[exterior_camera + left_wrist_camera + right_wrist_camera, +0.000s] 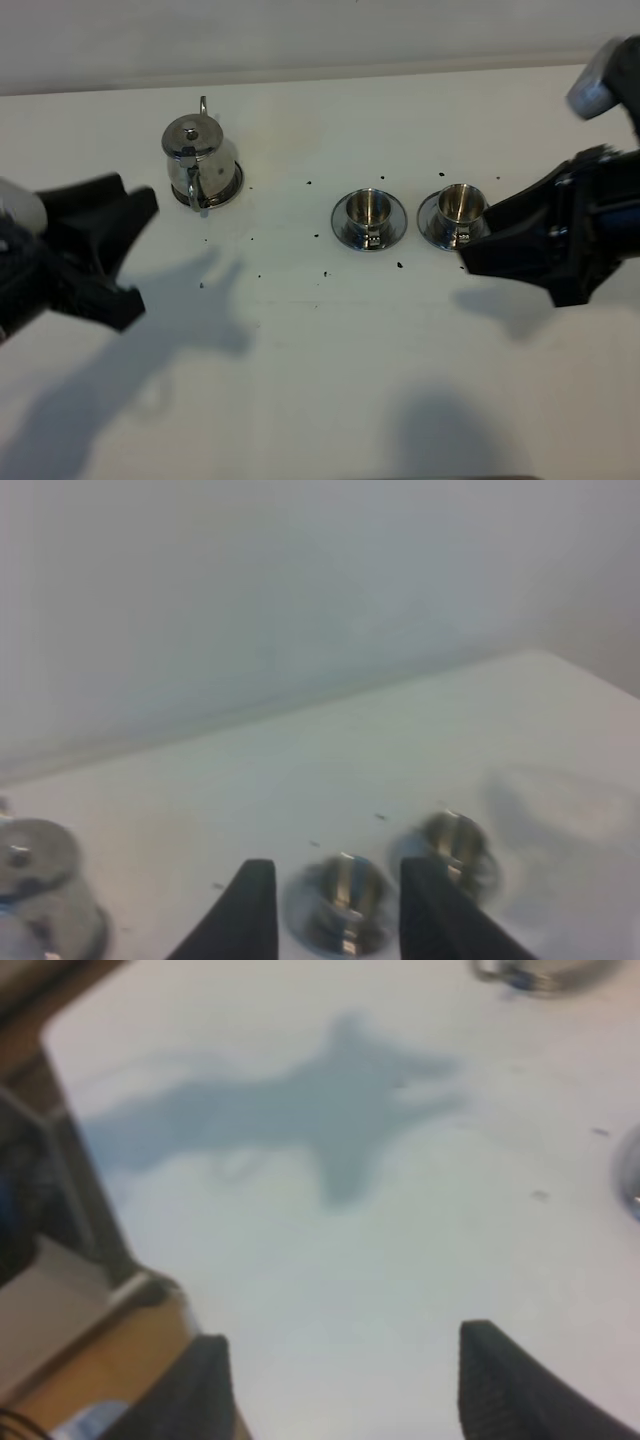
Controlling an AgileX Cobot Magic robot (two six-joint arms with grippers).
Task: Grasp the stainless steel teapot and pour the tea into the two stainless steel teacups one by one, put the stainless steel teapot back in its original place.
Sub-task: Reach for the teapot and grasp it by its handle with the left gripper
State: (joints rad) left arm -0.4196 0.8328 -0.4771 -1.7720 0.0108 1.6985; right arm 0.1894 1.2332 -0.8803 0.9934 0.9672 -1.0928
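The stainless steel teapot (198, 150) stands upright at the back left on its flat steel saucer (232, 185), lid on; it also shows in the left wrist view (40, 890). The two stainless steel teacups, one in the middle (368, 212) and one to its right (462, 206), each sit on a saucer. My left gripper (132, 255) hovers open and empty, in front and left of the teapot, apart from it. In its wrist view, the left gripper (340, 920) frames the near cup (345, 895), with the other cup (455, 842) beyond. My right gripper (478, 240) is open and empty beside the right cup.
Small dark specks (400, 265) are scattered on the white table (320, 380) around the cups. In the right wrist view the right gripper (340, 1380) hangs above bare table near the table's edge (80, 1170), with a wooden frame (90, 1360) below it.
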